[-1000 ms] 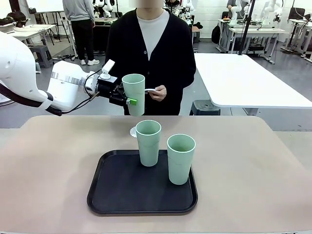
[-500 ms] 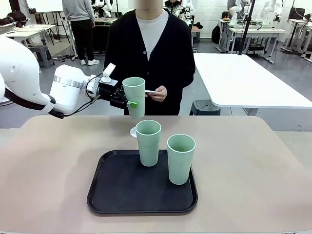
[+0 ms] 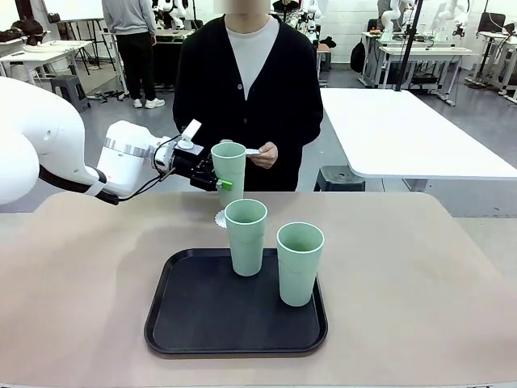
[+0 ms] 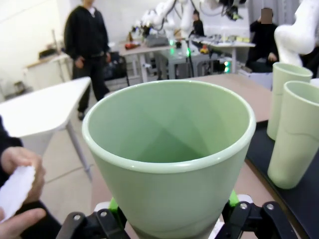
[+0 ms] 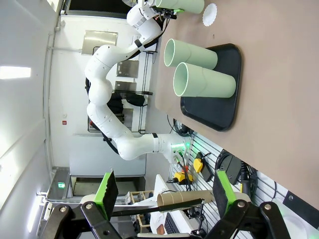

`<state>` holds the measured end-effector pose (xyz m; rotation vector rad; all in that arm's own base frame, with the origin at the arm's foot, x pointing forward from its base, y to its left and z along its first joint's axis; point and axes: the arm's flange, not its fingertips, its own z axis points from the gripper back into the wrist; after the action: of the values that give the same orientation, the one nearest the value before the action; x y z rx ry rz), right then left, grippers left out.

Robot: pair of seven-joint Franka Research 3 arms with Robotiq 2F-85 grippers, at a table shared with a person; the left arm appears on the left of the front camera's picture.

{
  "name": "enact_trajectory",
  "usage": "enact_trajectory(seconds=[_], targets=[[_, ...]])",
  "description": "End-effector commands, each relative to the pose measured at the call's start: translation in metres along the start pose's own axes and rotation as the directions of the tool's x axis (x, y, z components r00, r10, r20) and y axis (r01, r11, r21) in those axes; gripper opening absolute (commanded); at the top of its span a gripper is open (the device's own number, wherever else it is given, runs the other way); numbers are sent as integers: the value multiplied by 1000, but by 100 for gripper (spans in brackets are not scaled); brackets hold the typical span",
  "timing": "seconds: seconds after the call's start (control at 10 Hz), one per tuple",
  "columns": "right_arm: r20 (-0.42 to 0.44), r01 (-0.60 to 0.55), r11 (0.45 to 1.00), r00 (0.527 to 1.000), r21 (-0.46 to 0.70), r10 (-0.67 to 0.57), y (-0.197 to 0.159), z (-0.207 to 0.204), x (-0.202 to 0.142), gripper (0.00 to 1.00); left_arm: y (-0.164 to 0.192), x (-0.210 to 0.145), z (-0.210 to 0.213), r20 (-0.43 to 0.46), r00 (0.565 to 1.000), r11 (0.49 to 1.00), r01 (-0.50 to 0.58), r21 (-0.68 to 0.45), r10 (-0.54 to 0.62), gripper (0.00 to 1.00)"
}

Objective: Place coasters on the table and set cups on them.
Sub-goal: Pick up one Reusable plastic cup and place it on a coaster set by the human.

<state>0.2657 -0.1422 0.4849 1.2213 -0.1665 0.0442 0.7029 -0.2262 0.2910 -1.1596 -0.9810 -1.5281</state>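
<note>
My left gripper [image 3: 216, 172] is shut on a pale green cup [image 3: 229, 164], holding it upright in the air above the far middle of the beige table [image 3: 420, 283]. In the left wrist view this cup [image 4: 169, 154] stands between the green pads. Just below it a white lacy coaster [image 3: 220, 217] lies on the table, partly hidden behind a second cup [image 3: 245, 236]. That cup and a third cup [image 3: 300, 263] stand on the black tray [image 3: 202, 315]. My right gripper [image 5: 166, 194] is open and high up, pointing nearly level, with a side view of the tray [image 5: 219, 112] and the coaster [image 5: 210, 14].
A person in a black cardigan stands at the far edge, a hand [image 3: 263, 153] holding thin white discs [image 3: 249, 150] close to the held cup. The same hand [image 4: 20, 169] appears in the left wrist view. White tables stand behind.
My left gripper has carried the cup downward and a little to the right, closer to the coaster. The two cups on the tray have not moved.
</note>
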Motion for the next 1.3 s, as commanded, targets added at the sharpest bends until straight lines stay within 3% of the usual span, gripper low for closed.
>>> enact_trajectory(seconds=[0.0, 1.2], targets=[[1, -4, 1000, 1000, 6, 4, 0, 1, 0, 100, 13, -2, -8, -29, 999, 1000, -24, -14, 23, 86], [1, -4, 1000, 1000, 6, 4, 0, 1, 0, 100, -12, -11, -13, -13, 995, 994, -102, -33, 101, 86]])
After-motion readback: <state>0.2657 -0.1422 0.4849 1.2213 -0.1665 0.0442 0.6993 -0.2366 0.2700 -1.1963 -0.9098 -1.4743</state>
